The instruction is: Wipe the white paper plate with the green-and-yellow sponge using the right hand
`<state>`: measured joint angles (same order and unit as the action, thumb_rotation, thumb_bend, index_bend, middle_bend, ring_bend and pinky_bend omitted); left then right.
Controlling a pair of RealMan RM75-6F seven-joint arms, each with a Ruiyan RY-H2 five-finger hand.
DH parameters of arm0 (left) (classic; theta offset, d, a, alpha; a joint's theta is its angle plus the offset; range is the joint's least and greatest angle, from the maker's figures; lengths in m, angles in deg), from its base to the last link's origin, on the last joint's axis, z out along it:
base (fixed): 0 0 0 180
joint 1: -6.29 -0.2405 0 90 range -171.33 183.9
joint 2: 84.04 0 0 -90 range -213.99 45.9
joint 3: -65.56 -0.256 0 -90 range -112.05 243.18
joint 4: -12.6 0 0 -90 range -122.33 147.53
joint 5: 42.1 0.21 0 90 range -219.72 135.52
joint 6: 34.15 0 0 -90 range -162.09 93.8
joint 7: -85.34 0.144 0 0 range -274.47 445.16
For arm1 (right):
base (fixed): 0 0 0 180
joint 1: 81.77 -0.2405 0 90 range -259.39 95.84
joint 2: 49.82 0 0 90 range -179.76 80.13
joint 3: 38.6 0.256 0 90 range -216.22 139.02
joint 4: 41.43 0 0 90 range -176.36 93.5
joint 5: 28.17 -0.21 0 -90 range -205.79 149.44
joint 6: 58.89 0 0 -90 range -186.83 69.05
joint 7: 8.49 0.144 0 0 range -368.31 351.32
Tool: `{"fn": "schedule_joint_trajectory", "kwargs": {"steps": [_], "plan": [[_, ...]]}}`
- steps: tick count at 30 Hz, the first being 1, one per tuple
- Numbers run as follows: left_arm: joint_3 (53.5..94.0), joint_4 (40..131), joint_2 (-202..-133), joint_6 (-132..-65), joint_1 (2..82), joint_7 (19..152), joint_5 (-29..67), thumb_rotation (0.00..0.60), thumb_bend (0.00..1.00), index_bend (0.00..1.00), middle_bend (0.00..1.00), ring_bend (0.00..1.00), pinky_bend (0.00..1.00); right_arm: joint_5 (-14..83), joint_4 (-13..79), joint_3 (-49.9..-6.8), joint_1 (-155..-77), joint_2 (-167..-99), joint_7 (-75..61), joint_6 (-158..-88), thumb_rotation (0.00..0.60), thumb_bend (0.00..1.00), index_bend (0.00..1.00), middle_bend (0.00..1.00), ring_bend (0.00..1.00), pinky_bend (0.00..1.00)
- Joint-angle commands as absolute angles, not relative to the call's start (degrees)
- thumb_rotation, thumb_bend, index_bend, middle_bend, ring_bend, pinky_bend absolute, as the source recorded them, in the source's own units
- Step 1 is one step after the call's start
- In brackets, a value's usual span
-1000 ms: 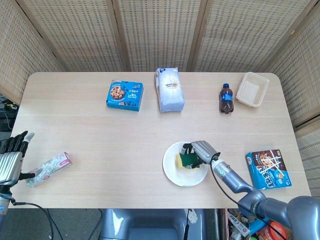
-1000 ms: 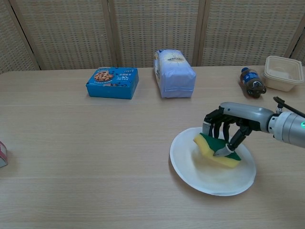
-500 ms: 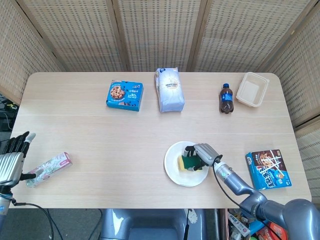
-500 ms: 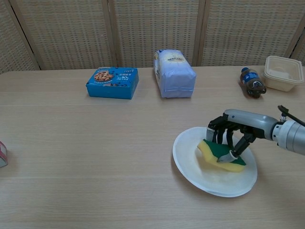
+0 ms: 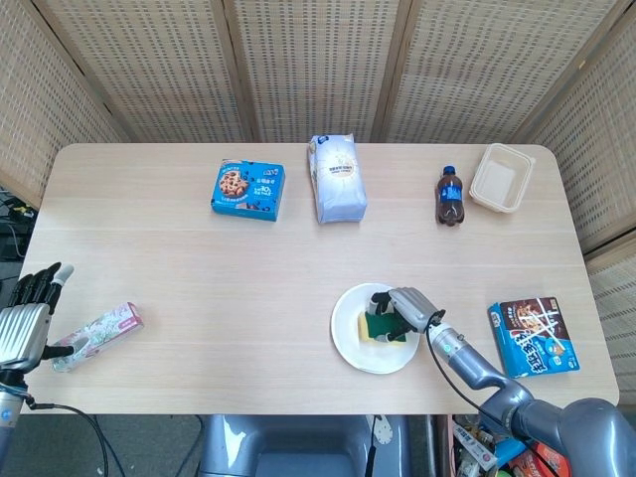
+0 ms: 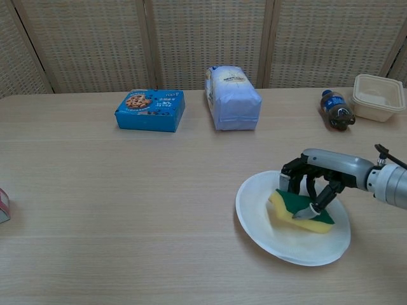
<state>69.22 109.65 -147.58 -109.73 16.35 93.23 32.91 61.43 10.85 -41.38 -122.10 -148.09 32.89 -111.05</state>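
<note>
Head view
Right hand [image 5: 409,310]: near right part of the table, fingers curled down over the green-and-yellow sponge [image 5: 373,325], gripping it and pressing it on the plate.
Sponge: lies inside the white paper plate [image 5: 350,346], toward its right half, green face up, yellow edge showing on the left.
Plate: sits near the front edge of the wooden table [image 5: 179,268], right of centre.
Left hand [image 5: 26,316]: at the table's near left edge, fingers straight and slightly apart, holding nothing.
Floral packet [image 5: 97,337]: just right of the left hand; whether they touch cannot be told.
Far row: blue cookie box [image 5: 247,190], white flour bag [image 5: 336,178], cola bottle [image 5: 449,196] lying down, beige plastic container [image 5: 501,178] at the far right corner.
Blue snack box [image 5: 533,336]: near right, right of the plate and apart from it.

Chest view
Right hand [image 6: 318,181]: comes in from the right, dark fingers [image 6: 322,198] clamped over the sponge [image 6: 299,211], thumb tip on its top.
Sponge: tilted, its lower yellow edge on the plate [image 6: 262,221], green layer on top.
Plate: near right of the table [image 6: 127,190], well apart from everything else.
Left hand: out of this view.
Far side: cookie box [image 6: 151,110], flour bag [image 6: 232,97], cola bottle [image 6: 335,110], container [image 6: 379,97], left to right.
Left edge: a corner of the floral packet [image 6: 3,205] shows.
</note>
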Motion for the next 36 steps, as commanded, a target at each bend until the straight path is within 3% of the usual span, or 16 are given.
{"fn": "schedule_joint_trajectory", "kwargs": {"steps": [1, 6, 17, 36], "plan": [[69.24, 109.63, -147.56, -109.65, 16.39, 93.2, 32.83, 0.6, 0.0, 0.0, 0.0, 0.0, 0.0, 61.86, 12.38, -40.5, -122.32, -146.97, 32.95, -112.69, 0.6, 0.33, 0.56, 0.54, 0.43, 0.5], [69.18, 109.69, -147.46, -109.62, 16.4, 93.0, 32.99, 0.6, 0.0, 0.0, 0.0, 0.0, 0.0, 62.18, 16.5, -38.27, -122.94, -144.12, 32.22, -115.96, 0.6, 0.33, 0.56, 0.54, 0.43, 0.49], [68.85, 109.99, -147.16, -109.86, 16.22, 92.49, 33.71, 0.6, 0.0, 0.0, 0.0, 0.0, 0.0, 60.03, 24.37, -35.39, -119.83, -141.17, 32.21, -122.76, 0.6, 0.38, 0.56, 0.54, 0.43, 0.28], [68.65, 110.28, -147.35, -109.36, 16.48, 93.1, 33.7, 0.6, 0.0, 0.0, 0.0, 0.0, 0.0, 57.35, 17.28, -37.99, -117.72, -145.67, 33.03, -116.12, 0.6, 0.4, 0.57, 0.54, 0.43, 0.25]]}}
